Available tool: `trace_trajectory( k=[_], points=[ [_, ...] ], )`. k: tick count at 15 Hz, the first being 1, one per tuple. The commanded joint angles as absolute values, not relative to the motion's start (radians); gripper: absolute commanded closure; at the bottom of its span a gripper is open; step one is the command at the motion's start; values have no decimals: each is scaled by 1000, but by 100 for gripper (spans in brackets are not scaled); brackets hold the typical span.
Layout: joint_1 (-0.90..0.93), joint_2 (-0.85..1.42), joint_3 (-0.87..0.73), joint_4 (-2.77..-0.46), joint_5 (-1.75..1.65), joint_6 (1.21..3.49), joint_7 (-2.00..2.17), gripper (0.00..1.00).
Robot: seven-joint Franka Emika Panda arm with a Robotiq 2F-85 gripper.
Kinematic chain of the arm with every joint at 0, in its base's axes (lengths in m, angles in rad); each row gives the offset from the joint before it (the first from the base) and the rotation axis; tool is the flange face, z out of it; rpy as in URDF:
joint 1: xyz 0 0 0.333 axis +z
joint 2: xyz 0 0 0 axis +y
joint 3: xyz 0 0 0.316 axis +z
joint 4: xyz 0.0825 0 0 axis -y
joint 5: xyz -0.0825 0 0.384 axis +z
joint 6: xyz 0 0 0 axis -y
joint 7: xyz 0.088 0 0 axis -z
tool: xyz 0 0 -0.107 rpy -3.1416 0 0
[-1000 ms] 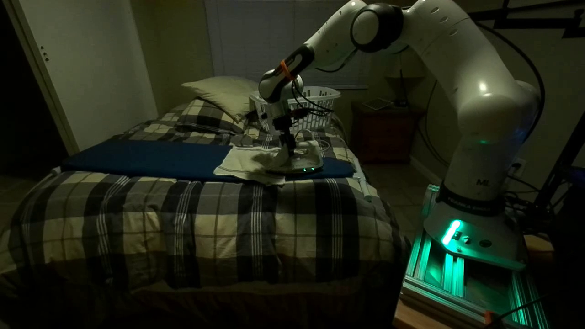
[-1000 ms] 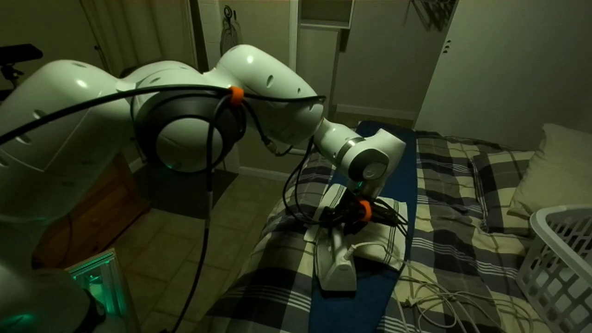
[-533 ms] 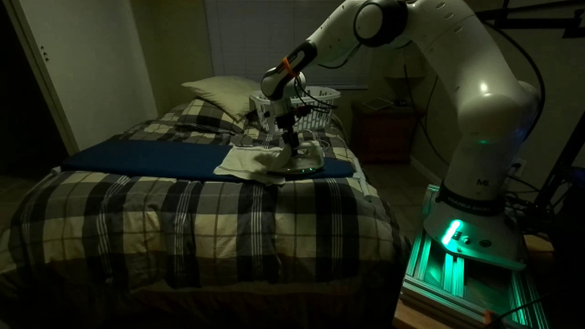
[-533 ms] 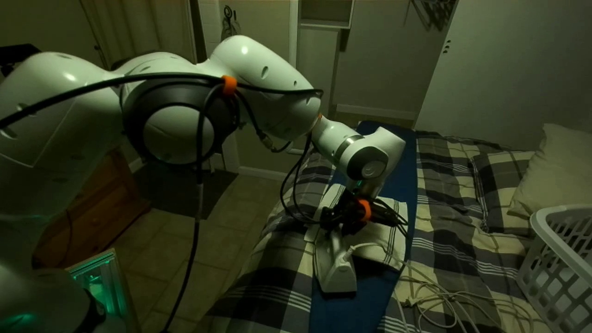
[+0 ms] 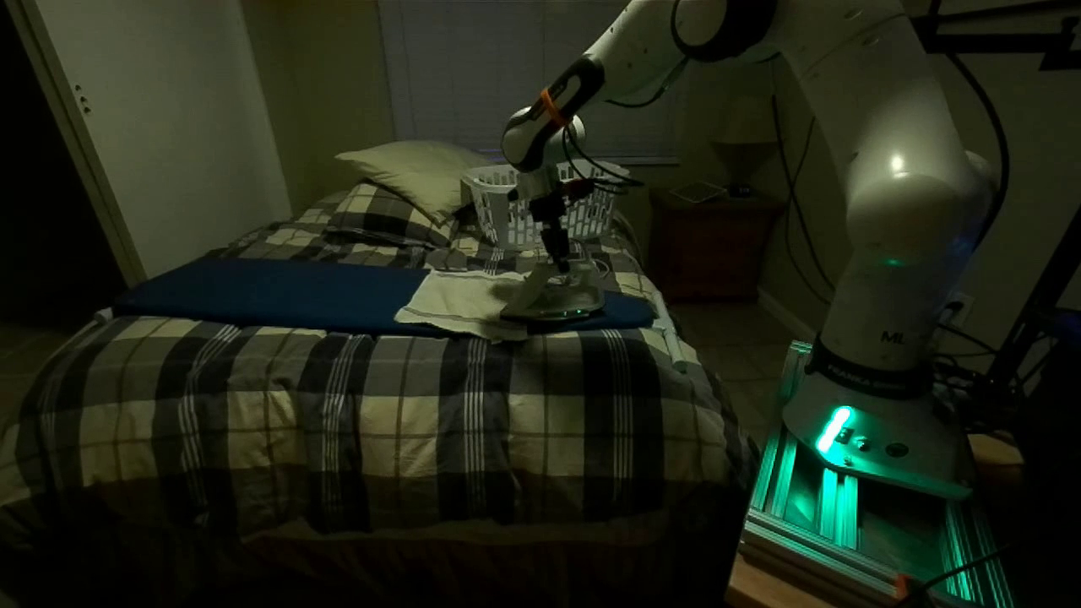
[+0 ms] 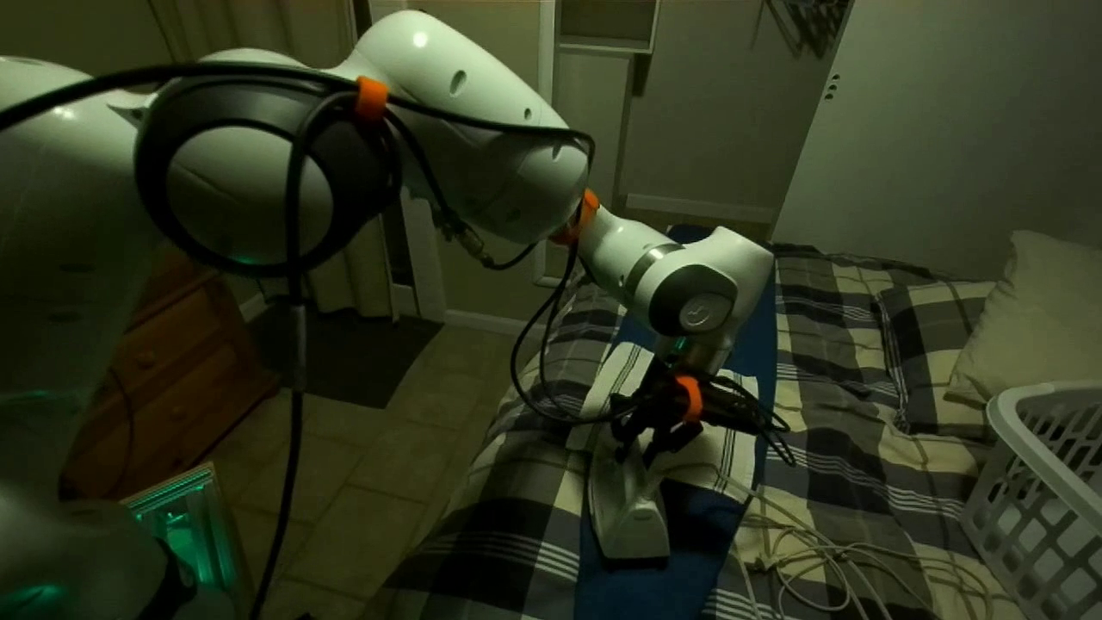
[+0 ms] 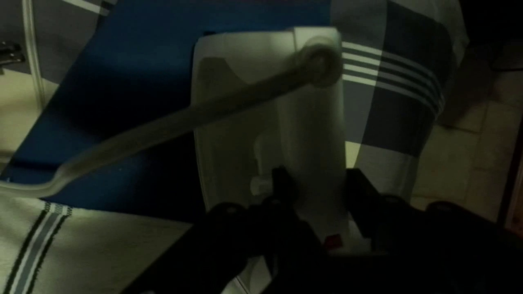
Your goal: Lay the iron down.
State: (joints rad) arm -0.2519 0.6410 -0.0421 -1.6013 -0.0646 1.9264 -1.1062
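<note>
Iron [image 6: 628,517], pale, one; on the blue board [image 5: 279,291], close by its camera-facing long edge and toward its right end in an exterior view; handle [image 7: 314,159] uppermost, heel toward that end, front end overlapping the white cloth [image 5: 456,300]; tip covered by the gripper [image 7: 320,179] in the wrist view; contact between sole and board lost in shadow.

Gripper, black: fingers [image 7: 284,183] one to each side of the handle, their outlines barely separable in the dark; whether they clench it or stand loosened, cannot tell; arm [image 6: 491,155] cut off by the frame in both exterior views.

Cord [image 7: 163,131], pale; from the heel end of the handle across the board; cut off at the wrist view's left edge.

Containers: laundry basket [image 6: 1016,443], white lattice, upright on the plaid-covered bed [image 5: 279,397], beyond the board's far long edge; cut off at right in an exterior view; something pale behind its lower slots, cloth or the basket's own wall, cannot tell; chest of drawers [image 6: 198,396], wooden, drawer fronts flush, partly behind the arm, contents hidden; bedside table [image 5: 714,253], front too dark to read; on its top, toward the left rear corner, a flat rectangle [image 5: 697,192], unidentifiable.
</note>
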Motion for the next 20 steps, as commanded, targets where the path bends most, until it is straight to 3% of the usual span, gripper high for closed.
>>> trace_trajectory(
  k=[1, 2, 7, 15, 20],
  points=[
    [-247, 557, -62, -1721, -106, 2016, -1088, 35],
    [-248, 536, -60, -1745, -102, 2044, -1095, 34],
    [-219, 407, -61, -1867, -114, 2222, -1064, 2],
    [-144, 274, -49, -1919, -109, 2200, -903, 0],
    [-149, 307, -41, -1880, -85, 2193, -926, 0]
  ],
)
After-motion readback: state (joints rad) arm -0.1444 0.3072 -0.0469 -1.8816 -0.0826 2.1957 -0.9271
